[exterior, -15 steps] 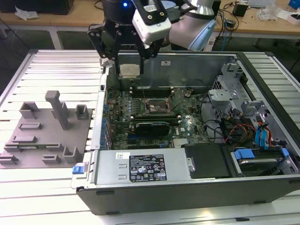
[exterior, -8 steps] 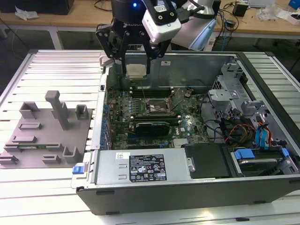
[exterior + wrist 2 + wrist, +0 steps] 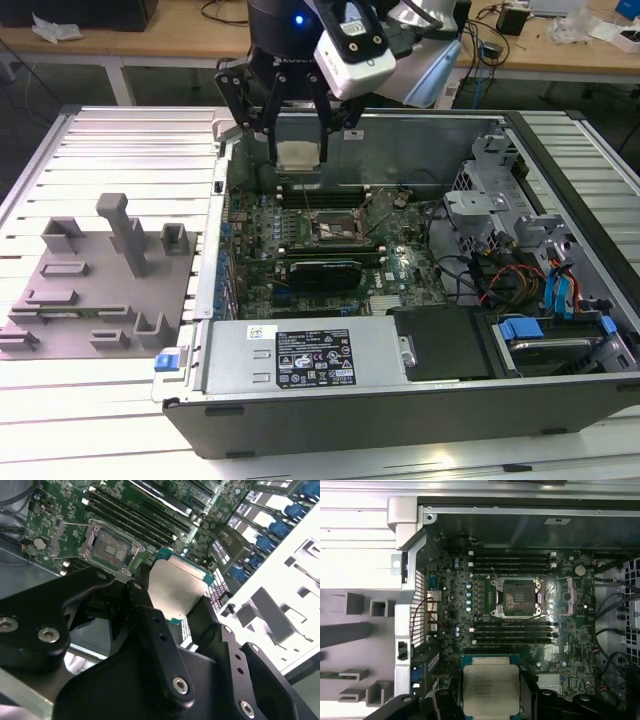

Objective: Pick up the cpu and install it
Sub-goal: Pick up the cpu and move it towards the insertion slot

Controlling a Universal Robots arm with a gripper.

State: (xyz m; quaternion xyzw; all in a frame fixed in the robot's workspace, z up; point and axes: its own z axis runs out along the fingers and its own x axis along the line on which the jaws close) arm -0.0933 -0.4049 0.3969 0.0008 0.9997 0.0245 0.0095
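**Benches Behind a Slatted Table**

In the exterior view, a pale slatted metal table (image 3: 110, 150) spread across the foreground under bright, even light. Behind it stood wooden-topped benches (image 3: 170, 40) on white legs (image 3: 122, 85). Cables (image 3: 228, 12) and a crumpled white wrapper (image 3: 55, 28) lay on them. Dark floor (image 3: 50, 85) showed beneath the benches.

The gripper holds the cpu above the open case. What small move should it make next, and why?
Probably a level shift, without descending yet, to bring the cpu over the socket. The gripper is shut on the cpu, high above the motherboard, and in the first wrist view the socket lies apart from the cpu, not beneath it.
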